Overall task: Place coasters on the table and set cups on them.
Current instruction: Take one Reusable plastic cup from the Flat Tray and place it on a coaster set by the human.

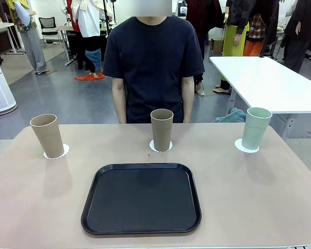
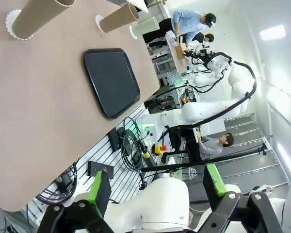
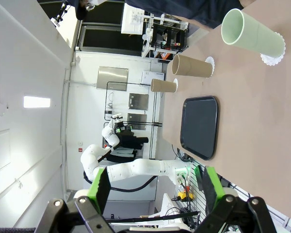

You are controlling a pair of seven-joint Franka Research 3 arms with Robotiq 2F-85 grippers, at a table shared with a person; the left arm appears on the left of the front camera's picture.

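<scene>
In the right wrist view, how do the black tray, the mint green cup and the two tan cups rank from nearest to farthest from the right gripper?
Measured from the right gripper, jaws open:
1. Black tray, nearest, on the table just ahead of the fingers.
2. Mint green cup, at the table's right end, on its coaster.
3. Middle tan cup, farther along the person's side.
4. Far tan cup, at the table's left end.

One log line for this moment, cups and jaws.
cups: two tan, one green, each upright on a coaster | tray: bare | left jaws open | right jaws open
</scene>
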